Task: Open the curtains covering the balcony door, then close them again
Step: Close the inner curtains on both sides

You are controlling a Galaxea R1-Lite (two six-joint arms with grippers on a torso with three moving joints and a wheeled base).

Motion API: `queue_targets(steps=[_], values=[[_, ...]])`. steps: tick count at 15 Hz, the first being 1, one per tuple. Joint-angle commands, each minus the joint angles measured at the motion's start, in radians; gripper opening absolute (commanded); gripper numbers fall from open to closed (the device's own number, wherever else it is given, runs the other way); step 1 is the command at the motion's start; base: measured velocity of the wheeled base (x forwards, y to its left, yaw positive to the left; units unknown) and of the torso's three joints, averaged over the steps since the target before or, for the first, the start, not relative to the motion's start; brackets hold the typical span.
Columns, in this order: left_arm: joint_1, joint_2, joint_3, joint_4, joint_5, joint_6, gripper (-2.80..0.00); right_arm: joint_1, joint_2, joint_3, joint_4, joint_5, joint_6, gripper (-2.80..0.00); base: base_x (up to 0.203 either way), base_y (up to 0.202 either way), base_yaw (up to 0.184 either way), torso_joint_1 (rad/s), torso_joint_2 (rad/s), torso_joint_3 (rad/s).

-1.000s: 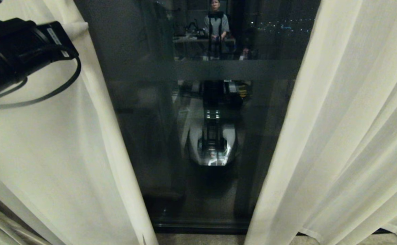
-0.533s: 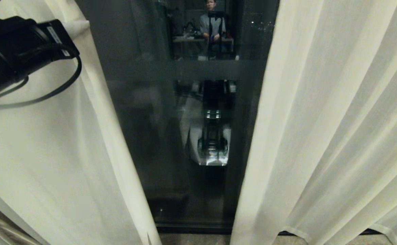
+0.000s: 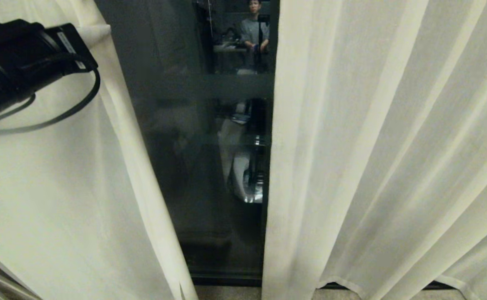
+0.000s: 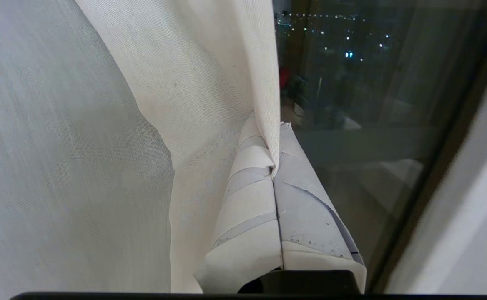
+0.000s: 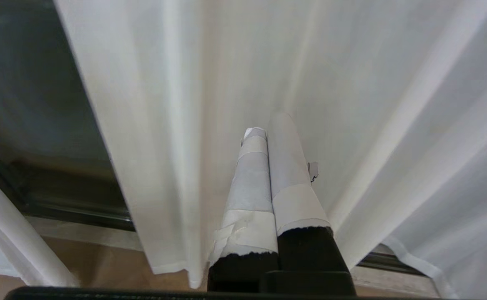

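Observation:
Two cream-white curtains hang before the balcony door (image 3: 193,125), the left panel (image 3: 81,187) and the right panel (image 3: 372,146), with a narrow strip of dark glass between them. My left arm (image 3: 14,62) reaches in at the upper left of the head view. In the left wrist view my left gripper (image 4: 277,127) is shut on the inner edge of the left curtain (image 4: 193,83), the hem pinched between its taped fingertips. My right gripper (image 5: 266,125) is shut on nothing, low down and pointing at the folds of the right curtain (image 5: 352,83).
A frosted band (image 3: 227,85) crosses the glass, which reflects the robot and a person (image 3: 254,29) standing behind it. The door's dark bottom rail (image 3: 227,277) meets the floor (image 5: 81,254). City lights (image 4: 347,54) show through the glass.
The right curtain's inner edge has swept leftward, narrowing the strip of glass to about half. The left arm and the left curtain have stayed in place.

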Motion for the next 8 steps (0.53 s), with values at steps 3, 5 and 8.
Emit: queue_targets(steps=[3,5,8], values=[[0.0,0.001,0.0,-0.004,-0.004,-0.002,-2.8,0.0,0.002,0.0,0.0,0.0,0.0,-2.8,0.0,-0.188,0.001,0.0,0.0,0.002],[0.0,0.003,0.0,-0.004,-0.004,-0.002,-2.8,0.002,0.002,0.0,0.0,0.0,0.0,-2.8,0.0,-0.188,0.006,0.005,0.0,0.001],[0.004,0.008,0.0,-0.004,-0.003,-0.003,-2.8,0.0,0.002,0.0,0.0,0.0,0.0,-2.8,0.0,-0.19,0.006,0.002,0.0,0.002]])
